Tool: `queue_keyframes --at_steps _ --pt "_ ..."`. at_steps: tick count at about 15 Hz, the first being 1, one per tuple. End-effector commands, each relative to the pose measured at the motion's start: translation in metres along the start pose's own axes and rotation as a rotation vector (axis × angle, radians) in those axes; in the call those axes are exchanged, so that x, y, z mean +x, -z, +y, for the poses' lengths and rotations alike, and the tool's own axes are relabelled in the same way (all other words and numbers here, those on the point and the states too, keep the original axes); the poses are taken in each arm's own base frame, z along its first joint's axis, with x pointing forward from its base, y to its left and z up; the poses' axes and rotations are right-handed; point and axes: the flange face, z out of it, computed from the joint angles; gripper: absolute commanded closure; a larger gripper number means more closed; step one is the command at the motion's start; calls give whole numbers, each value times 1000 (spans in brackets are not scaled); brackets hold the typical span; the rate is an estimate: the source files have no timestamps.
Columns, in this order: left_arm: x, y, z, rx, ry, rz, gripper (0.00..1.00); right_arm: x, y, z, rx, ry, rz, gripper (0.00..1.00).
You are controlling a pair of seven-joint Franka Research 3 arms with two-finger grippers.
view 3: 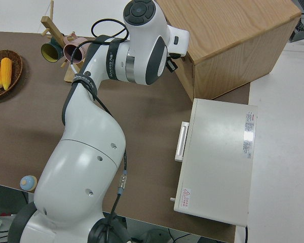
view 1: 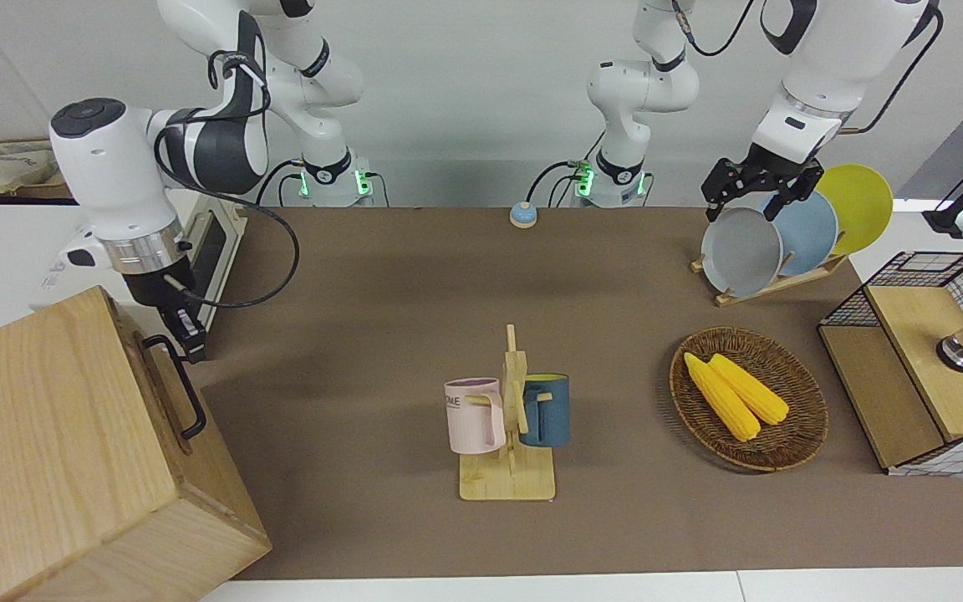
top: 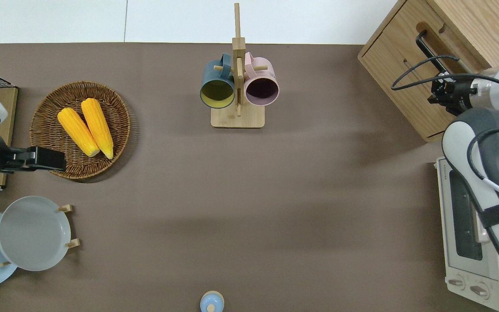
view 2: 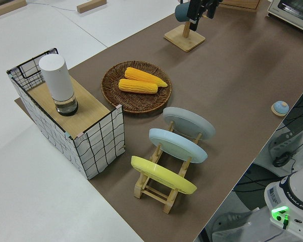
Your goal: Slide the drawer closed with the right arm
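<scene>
Drawer (view 1: pixel 165 393), wide, shallow, pale wood with black bar handle (top: pixel 428 50), sits apparently flush in its big box at the right arm's end of the brown table mat (top: pixel 249 208). Right gripper (view 1: pixel 189 339) beside the handle's nearer end; jaw state unreadable. Left arm parked. Best: push squarely, then withdraw clear of the white oven (top: pixel 470 242).

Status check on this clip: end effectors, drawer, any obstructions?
Right end effector at the drawer front, by its handle. Left arm parked. Drawer looks shut. Nothing blocking.
</scene>
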Motion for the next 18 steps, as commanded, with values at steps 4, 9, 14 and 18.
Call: queue_keyframes --at_steps 4,9,14,18 --pt "-4 4 -2 12 -2 -3 2 -41 28 -7 -58 252 -108 231" --pt "-4 4 -2 12 -2 -3 5 -53 46 -3 -81 390 -150 17" --pt "-4 4 -2 12 -2 -3 2 -67 75 4 -85 486 -188 17" --pt "-4 5 -1 12 -3 -2 5 -87 98 22 -91 577 -240 17"
